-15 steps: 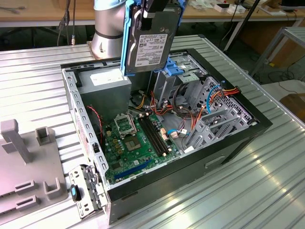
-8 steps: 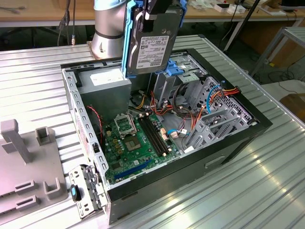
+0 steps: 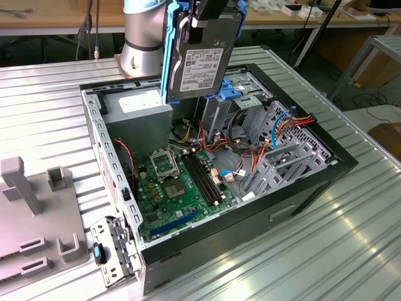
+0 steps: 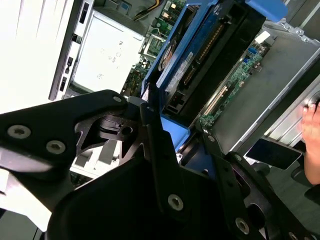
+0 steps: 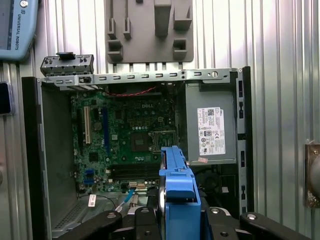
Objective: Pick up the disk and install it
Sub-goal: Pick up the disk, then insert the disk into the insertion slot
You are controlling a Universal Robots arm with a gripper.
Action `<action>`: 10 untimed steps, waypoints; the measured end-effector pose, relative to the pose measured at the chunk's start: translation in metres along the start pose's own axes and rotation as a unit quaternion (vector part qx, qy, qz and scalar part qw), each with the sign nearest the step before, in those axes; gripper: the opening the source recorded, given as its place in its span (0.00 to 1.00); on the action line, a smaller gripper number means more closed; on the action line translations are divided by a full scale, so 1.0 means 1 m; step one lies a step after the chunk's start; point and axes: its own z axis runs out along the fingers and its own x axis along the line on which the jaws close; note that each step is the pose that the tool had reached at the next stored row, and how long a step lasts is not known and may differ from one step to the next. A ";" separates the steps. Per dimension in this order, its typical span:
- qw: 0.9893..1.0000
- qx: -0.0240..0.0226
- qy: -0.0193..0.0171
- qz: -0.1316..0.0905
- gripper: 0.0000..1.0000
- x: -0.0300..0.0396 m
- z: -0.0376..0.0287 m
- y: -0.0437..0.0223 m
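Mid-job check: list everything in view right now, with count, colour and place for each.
dark grey hard disk in blue plastic rails: one, grey and blue, upright above the open case
open black metal computer case: one, black, lying on the table
green motherboard: one, green, case floor
grey metal power supply box: one, grey, case corner near the arm
grey metal drive cage: one, grey, case end at the exterior view's right
grey plastic fixture tray: one, grey, table at the exterior view's left
ribbed silver metal table: one, silver, under everything
silver robot arm: one, silver, beyond the case in the exterior view
black gripper: one, black, shut on the disk's top
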 end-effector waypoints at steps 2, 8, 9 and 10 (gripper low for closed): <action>1.000 0.000 0.000 0.000 0.37 0.0001 0.0000 0.0000; 1.000 0.000 0.001 0.000 0.37 0.0011 0.0000 -0.0001; 1.000 0.000 0.001 0.000 0.37 0.0018 -0.0001 -0.0002; 1.000 0.000 0.002 0.000 0.37 0.0035 0.0003 -0.0002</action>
